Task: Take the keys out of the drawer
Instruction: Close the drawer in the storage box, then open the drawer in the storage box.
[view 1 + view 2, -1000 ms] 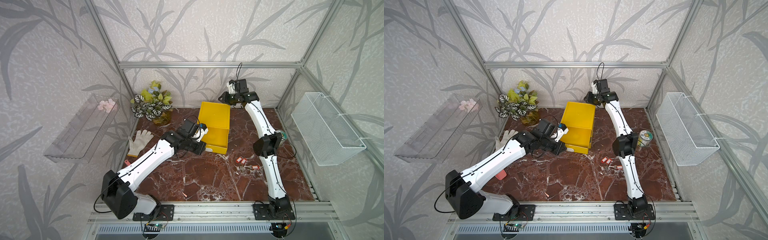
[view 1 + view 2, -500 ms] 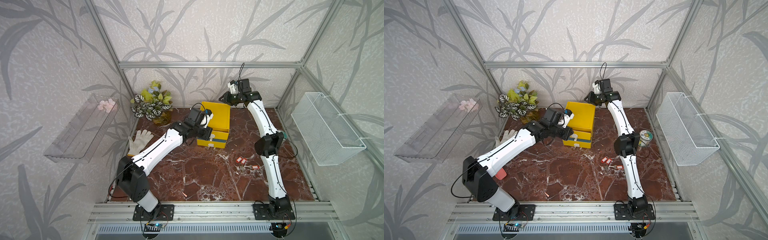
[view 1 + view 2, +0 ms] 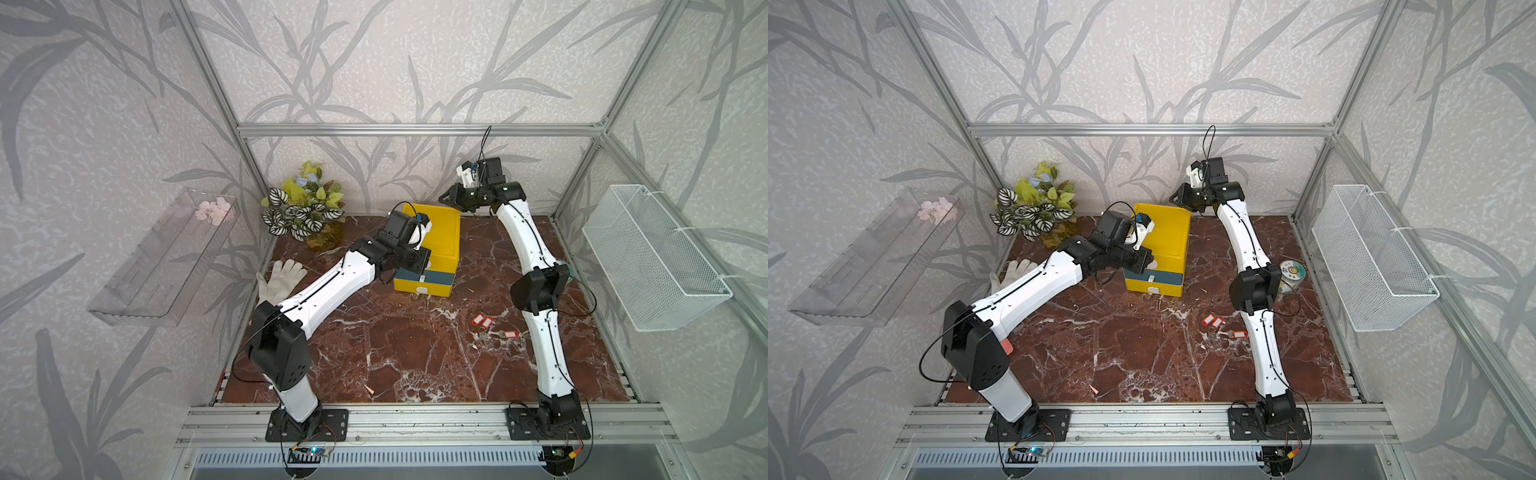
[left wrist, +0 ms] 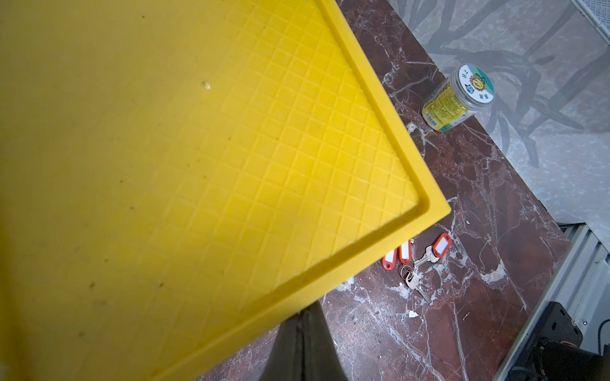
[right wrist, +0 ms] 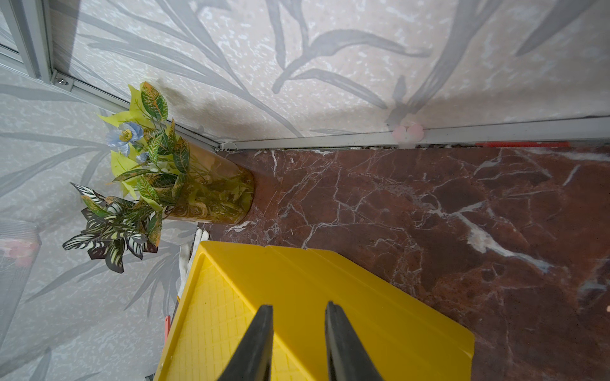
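Looks like a robotics lab test cell to me, not a real room. It's a box of aluminium frame [image 3: 415,129] with leaf-pattern wallpaper panels [image 3: 374,62] slotted in. A left arm [image 3: 328,286] and right arm [image 3: 525,245] are bolted to a slotted rail [image 3: 415,419] up front, with loose wires and a little circuit board [image 3: 309,451] underneath. The marble-look worktop [image 3: 415,365], fake plant [image 3: 305,212], clear wall shelf [image 3: 166,257] and wire basket [image 3: 648,257] give it a homey look

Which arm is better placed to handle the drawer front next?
Probably left: the left pincer, shut, sits at the teal drawer front of the yellow box. The right pincer hovers open above the box's rear edge.
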You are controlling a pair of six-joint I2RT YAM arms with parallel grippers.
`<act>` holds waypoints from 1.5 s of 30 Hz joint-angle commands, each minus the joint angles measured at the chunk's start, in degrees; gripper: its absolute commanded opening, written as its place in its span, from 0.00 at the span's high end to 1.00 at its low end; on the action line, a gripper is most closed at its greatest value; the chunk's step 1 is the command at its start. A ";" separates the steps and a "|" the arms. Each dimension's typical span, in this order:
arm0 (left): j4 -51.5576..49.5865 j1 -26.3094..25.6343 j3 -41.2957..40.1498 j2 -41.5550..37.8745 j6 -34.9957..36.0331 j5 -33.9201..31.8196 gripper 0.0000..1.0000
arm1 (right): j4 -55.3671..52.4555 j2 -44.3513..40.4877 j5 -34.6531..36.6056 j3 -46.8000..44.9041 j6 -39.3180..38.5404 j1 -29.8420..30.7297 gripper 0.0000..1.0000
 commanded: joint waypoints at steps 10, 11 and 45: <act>6.38 -2.09 -14.09 -15.17 -0.09 -7.22 0.64 | -6.19 -1.49 1.66 0.91 0.24 -0.07 0.68; 7.56 -2.11 -16.00 -16.49 -1.94 -7.43 0.61 | -6.41 -1.91 2.00 1.11 -0.28 -0.05 0.67; 34.07 1.35 -36.85 -10.51 -34.78 0.97 0.65 | -9.00 -23.71 30.06 -21.26 -19.64 15.69 0.70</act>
